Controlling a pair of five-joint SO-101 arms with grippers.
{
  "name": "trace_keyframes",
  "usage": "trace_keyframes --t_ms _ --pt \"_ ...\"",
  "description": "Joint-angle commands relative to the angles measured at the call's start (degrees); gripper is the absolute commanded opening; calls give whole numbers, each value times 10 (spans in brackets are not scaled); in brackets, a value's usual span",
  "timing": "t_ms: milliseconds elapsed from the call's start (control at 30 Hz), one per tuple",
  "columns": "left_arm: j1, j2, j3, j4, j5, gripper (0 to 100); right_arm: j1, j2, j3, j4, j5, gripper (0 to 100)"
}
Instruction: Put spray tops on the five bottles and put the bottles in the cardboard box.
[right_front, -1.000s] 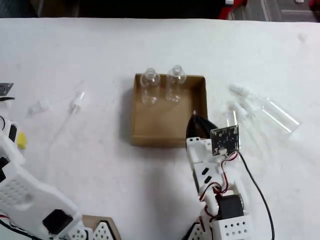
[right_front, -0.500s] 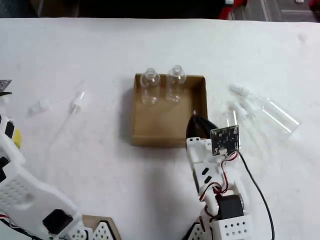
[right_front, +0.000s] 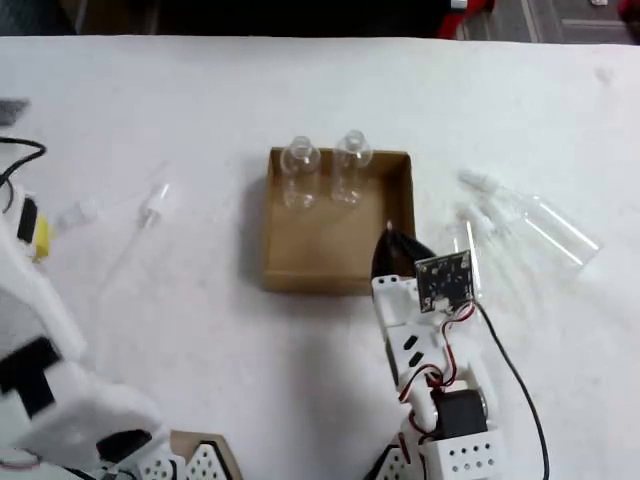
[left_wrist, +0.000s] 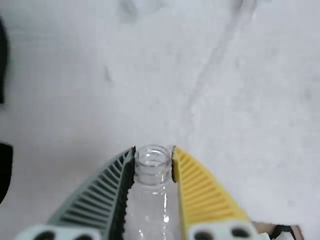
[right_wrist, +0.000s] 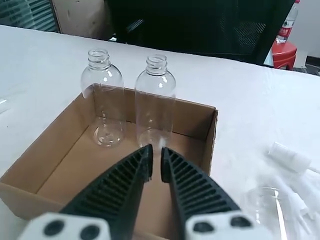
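The right gripper (right_front: 392, 250) hangs over the near right corner of the cardboard box (right_front: 300, 272). Its black fingers are pressed almost together, with nothing between them. Well to the left of the box, the left gripper (left_wrist: 152, 165) pinches a clear bottle (left_wrist: 150, 200) by the neck, one grey finger and one yellow finger on either side. This bottle's mouth is open and it has no top on it.

Farther back and left of the box, a spray top (right_front: 155, 203) lies on the white table (right_front: 200, 90), with a small clear piece (right_front: 78, 213) beyond it, farther from the box. Right of the box, a lying bottle (right_front: 555, 230) rests among loose spray tops (right_front: 478, 182).

Inside the box, against its far wall, two upright bottles (right_wrist: 102, 85) (right_wrist: 156, 95) stand side by side, both uncapped.
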Motion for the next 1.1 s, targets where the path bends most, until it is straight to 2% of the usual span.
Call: trace_keyframes --t_ms 0,233,333,500,633,800,933,1067 --pt "27 -171 37 4 34 22 4 -6 -5 -15 13 17" --pt "101 -415 269 -83 41 22 4 -6 -5 -15 15 17" --pt "146 -551 360 -151 86 22 4 -6 -5 -15 16 17" --pt "277 -729 468 -224 113 21 4 -6 -4 -15 18 17" --pt "357 -765 491 -244 165 21 4 -6 20 -57 19 18" --pt "397 -766 498 -351 264 21 21 -4 29 -80 19 18" --pt "446 -768 571 -490 291 21 26 -4 29 -80 18 18" --pt "494 -768 700 -676 289 21 36 -4 29 -80 18 18"
